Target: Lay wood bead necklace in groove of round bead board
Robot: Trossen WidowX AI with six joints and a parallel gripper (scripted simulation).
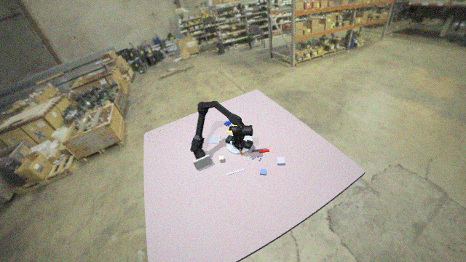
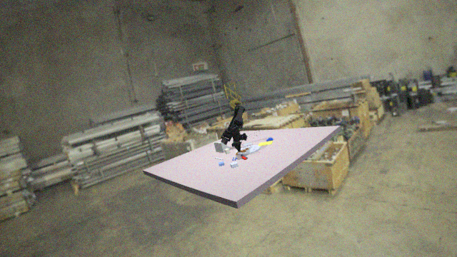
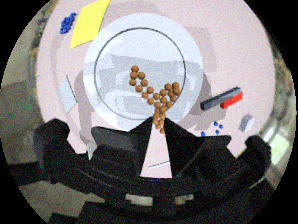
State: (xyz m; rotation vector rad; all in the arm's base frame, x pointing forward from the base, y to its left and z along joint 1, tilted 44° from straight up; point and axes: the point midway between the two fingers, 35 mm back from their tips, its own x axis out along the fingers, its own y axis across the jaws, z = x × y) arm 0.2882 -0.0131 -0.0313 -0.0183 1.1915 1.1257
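The round bead board is pale, with a thin dark ring groove in its top. The brown wood bead necklace lies bunched in a rough Y over the inner part of the board, one arm reaching toward the middle and another to the right. Its near end runs past the board's near rim. My gripper is low at that near rim, its fingertips close together on the necklace's near end. The beads right at the fingertips are partly hidden.
A dark bar and a red bar lie right of the board, near small blue beads and a pale block. A yellow sheet and blue bead pile lie behind left. A blue block and white rod lie nearer.
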